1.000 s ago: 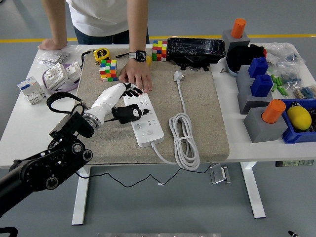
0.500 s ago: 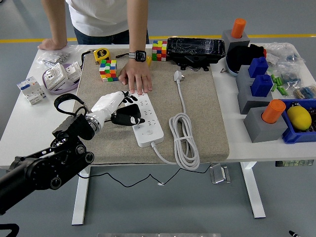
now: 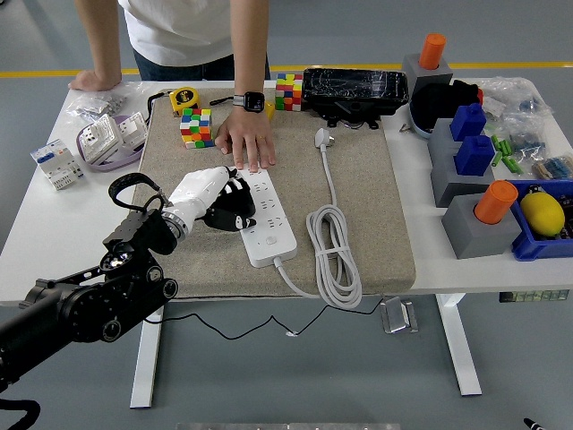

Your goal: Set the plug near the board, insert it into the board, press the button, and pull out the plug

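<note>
Drawing back toward seven o'clock, my left hand (image 3: 218, 202), fingers loosely curled and empty, could drag the power strip (image 3: 260, 217) askew.

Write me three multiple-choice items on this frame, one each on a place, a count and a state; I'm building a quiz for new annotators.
1. Where does the white plug lie?
A. On the mat beyond the power strip, near the black box
B. In a socket of the strip
C. In the blue bin

2. How many orange-topped grey blocks show at the table's right side?
A. One
B. Two
C. Four

3. What is the left hand doing?
A. Gripping the plug
B. Resting on the floor
C. Sitting at the power strip's left edge, holding no plug

Answers: 1 A, the plug lies loose at the cable's far end near the black box. 2 B, one block stands far, one near. 3 C, the hand is at the strip while the plug lies apart.
</note>
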Available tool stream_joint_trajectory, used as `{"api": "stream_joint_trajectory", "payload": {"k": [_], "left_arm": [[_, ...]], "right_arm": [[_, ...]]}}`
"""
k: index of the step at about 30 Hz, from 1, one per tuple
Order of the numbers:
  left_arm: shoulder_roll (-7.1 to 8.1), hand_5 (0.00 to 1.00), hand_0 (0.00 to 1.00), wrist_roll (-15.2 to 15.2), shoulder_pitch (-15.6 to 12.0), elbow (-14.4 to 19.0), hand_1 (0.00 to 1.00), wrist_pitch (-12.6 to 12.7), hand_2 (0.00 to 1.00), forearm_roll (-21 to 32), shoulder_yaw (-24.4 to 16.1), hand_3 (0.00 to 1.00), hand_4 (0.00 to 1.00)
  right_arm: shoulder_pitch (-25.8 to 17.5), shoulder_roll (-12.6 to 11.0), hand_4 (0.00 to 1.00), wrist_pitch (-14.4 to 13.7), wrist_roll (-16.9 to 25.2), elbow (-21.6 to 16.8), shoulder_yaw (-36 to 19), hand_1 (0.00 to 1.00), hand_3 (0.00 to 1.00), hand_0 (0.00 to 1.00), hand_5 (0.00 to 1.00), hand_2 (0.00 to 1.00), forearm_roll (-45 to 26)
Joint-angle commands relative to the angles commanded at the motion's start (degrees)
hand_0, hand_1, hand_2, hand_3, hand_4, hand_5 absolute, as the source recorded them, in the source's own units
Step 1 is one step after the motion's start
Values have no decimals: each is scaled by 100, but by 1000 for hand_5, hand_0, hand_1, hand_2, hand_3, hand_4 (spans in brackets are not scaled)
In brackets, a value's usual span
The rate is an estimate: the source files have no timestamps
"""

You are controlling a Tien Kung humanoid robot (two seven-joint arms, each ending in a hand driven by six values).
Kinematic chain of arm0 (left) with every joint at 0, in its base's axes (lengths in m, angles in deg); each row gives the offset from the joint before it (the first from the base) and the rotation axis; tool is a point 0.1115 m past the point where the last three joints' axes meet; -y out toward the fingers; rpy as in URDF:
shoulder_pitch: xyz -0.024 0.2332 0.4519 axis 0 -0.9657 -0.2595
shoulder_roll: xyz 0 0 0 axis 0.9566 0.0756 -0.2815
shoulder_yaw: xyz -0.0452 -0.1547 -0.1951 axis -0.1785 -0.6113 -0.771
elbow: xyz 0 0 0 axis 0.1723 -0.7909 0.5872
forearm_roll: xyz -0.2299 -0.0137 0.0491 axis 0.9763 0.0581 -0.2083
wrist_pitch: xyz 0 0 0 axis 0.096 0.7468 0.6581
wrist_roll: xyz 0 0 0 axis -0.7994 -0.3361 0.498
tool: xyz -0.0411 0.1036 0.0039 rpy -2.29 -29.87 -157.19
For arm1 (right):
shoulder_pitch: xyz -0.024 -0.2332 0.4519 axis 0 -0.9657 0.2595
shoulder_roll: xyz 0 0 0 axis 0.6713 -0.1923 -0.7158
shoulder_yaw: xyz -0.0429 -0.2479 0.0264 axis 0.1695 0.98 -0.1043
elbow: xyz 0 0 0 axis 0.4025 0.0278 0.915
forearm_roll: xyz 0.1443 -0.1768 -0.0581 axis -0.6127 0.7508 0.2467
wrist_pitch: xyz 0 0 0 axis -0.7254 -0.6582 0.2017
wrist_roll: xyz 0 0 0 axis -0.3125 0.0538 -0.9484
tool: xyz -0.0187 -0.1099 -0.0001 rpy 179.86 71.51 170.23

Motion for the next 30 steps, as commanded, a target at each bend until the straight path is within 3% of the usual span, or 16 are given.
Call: {"api": "stream_joint_trajectory", "payload": {"k": [10,11,24,30], "left_arm": [[-9,50,309,-104,33,-105,366,81,418,202,60,530,738],[-7,15,264,-139,30,-88,300,98,354,210,56,505,706],[38,2,251,-745,-4,-36,293,387,333,618,-83,500,694],[53,2,247,-788,-16,-47,285,393,329,708,-102,500,691]], "right_arm": [[4,-2,938,1,1,-7,14,632,549,595,474,623,7],[3,-2,937,0,2,-6,9,632,549,595,475,623,6],[-3,5,937,1,2,-4,11,632,549,594,473,623,10],[-5,6,936,2,1,-4,27,632,548,594,474,622,10]]}}
